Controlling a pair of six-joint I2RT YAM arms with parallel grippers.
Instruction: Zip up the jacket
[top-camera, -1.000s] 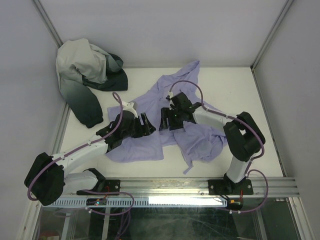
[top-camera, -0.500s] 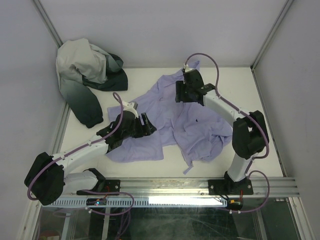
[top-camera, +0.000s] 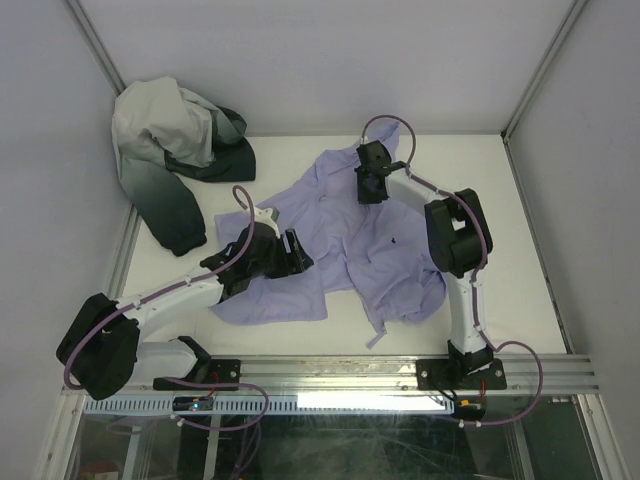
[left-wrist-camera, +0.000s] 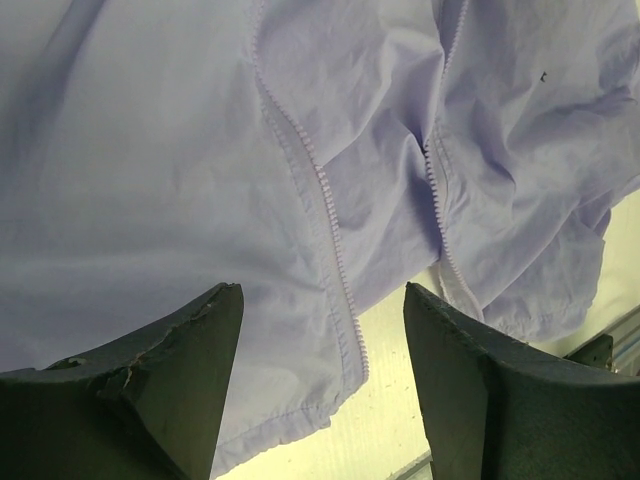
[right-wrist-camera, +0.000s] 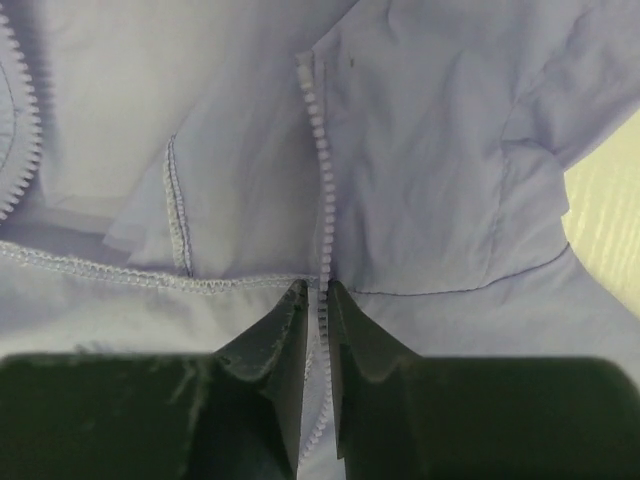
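The lavender jacket (top-camera: 335, 235) lies wrinkled and unzipped on the white table. My right gripper (top-camera: 368, 192) is at its far, collar end. In the right wrist view the right gripper (right-wrist-camera: 316, 288) is shut on one zipper edge (right-wrist-camera: 322, 170), the row of teeth running between its fingers. My left gripper (top-camera: 297, 250) hovers over the jacket's near left half. Through the left wrist view the left gripper (left-wrist-camera: 322, 292) stands open above the hem, where one zipper edge (left-wrist-camera: 322, 195) ends; the other zipper edge (left-wrist-camera: 438, 200) runs apart to its right.
A white-and-dark-green garment (top-camera: 170, 160) is heaped in the far left corner. Grey enclosure walls surround the table (top-camera: 480, 180). An aluminium rail (top-camera: 400, 372) with the arm bases runs along the near edge.
My right arm swung from the jacket's middle to its far collar end and its jaws closed on the zipper edge. The left arm shifted only slightly.
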